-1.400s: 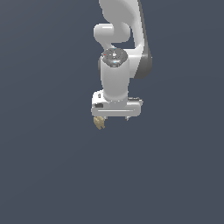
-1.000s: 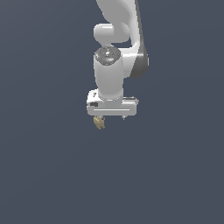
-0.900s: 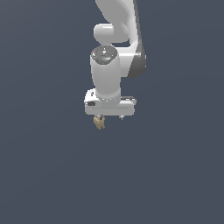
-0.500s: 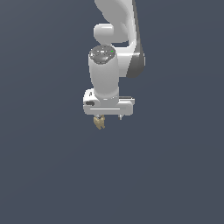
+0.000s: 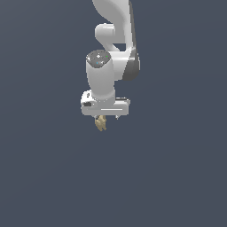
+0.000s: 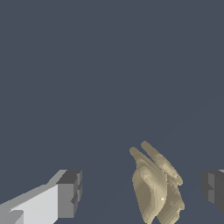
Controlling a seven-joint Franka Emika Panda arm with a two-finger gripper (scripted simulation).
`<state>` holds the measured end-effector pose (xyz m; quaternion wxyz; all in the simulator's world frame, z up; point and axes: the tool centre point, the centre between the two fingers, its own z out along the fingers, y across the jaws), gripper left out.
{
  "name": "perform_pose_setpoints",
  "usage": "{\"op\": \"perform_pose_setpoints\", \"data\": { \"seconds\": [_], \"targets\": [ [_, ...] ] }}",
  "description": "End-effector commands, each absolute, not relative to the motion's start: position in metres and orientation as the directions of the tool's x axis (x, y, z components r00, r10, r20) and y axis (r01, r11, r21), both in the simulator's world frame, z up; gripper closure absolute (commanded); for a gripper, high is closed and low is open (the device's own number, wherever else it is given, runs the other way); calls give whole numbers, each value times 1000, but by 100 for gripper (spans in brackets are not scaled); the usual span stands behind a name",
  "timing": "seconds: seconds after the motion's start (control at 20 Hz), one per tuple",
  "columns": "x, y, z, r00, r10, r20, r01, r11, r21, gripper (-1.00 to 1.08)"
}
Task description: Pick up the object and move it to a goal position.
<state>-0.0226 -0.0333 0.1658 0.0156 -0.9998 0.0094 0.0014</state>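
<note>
The white arm [image 5: 113, 53] is seen descending from the upper edge of the exterior view, with the gripper [image 5: 106, 117] pointed downward over a plain dark grey-blue ground [image 5: 177, 177]. The object [image 5: 100, 123], a small tan-yellow ridged piece, is seen just beneath the gripper body, toward the exterior view's left of its middle.

In the wrist view, the gripper's two dark-tipped fingers [image 6: 69, 194] are seen set well apart. The object [image 6: 156, 183] is located between them, nearer to the one finger at the picture's edge than to the other. A clear gap is visible between the object and each finger, so no contact is shown. Its narrow ridged end is directed away from the camera. Whether the object is resting on the ground or raised above it cannot be determined.
</note>
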Motion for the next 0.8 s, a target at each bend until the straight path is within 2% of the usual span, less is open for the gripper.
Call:
{"op": "perform_pose_setpoints", "data": {
  "seconds": [0.0, 0.4, 0.75],
  "targets": [
    [-33, -43, 157, 1000, -4, -2, -4, -1000, -24, -92],
    [-68, -69, 132, 999, 44, 0, 44, -999, -6, -92],
    [-80, -77, 124, 998, 61, 0, 61, -998, 0, -92]
  ]
}}
